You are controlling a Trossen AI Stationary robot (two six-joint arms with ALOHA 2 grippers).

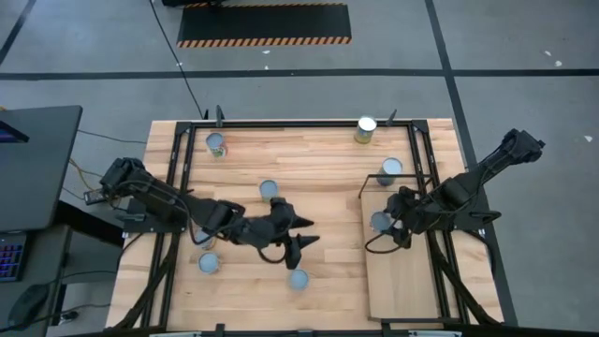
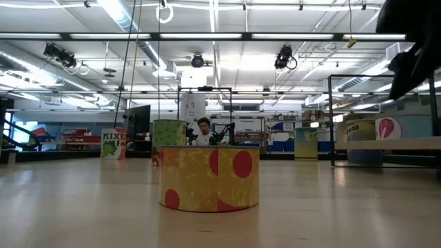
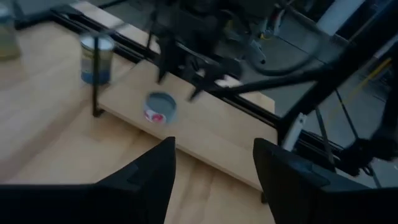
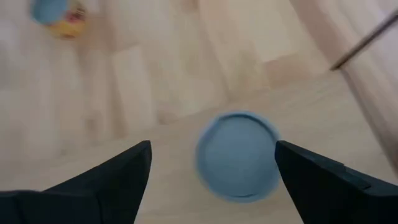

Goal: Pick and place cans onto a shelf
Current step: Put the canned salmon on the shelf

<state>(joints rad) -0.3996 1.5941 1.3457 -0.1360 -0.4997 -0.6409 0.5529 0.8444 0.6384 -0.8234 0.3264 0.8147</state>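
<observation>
While my right end effector (image 1: 382, 227) hangs with fingers spread wide and empty over a can (image 4: 237, 155) standing on the shelf (image 1: 402, 281), my left end effector (image 1: 298, 234) moves half-open mid-worktop (image 1: 318, 159); other cans stand scattered.

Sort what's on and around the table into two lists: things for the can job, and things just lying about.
For the job:
- small silver-topped round cans, scattered on the table
- pale plywood shelf board
- silver-topped can on the shelf, below the right tool

Lying about:
- black hazard-striped floor mat
- dark desk
</observation>
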